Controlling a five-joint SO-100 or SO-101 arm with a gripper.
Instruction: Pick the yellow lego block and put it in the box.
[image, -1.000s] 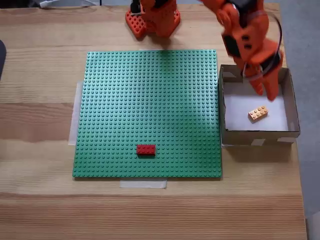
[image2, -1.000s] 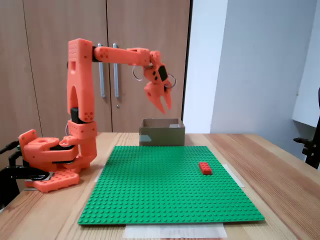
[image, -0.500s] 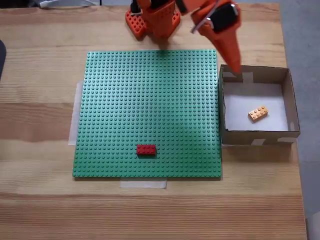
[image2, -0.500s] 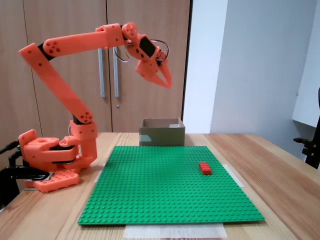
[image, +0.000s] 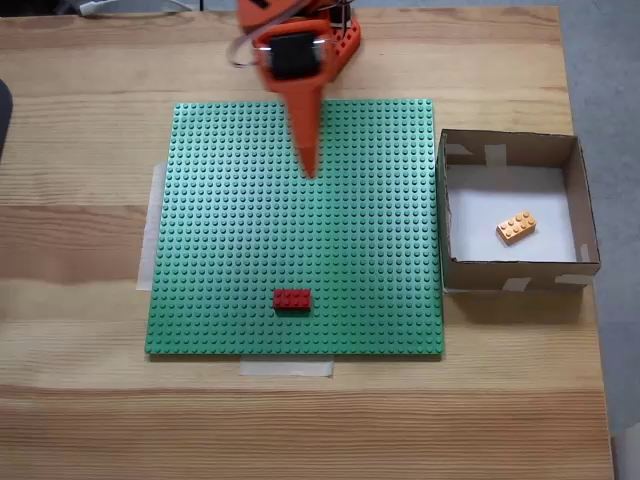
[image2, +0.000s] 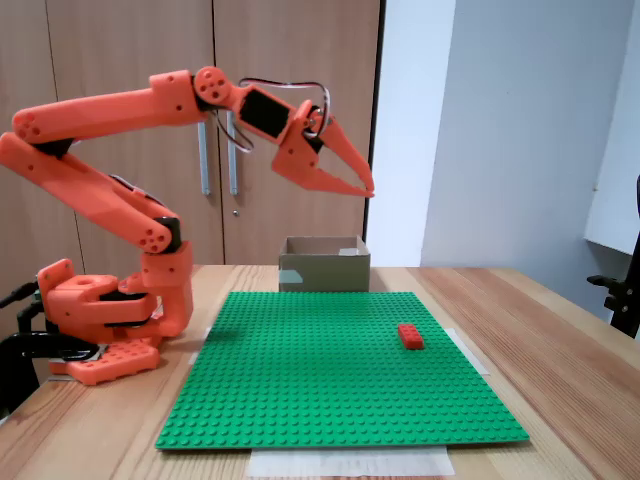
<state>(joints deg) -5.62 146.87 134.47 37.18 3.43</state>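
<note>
Yellow lego block (image: 516, 227) lies in the box (image: 510, 272) — pincer (image2: 368, 189) seemingly closed, aloft.

Bright, even, diffuse light; soft shadows beside the box (image: 515, 270); sharp focus, perhaps slight blur on the arm.

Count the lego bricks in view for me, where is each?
2. The yellow lego block lies on the white floor inside the box. The red brick sits on the green baseplate, near its front edge.
</note>
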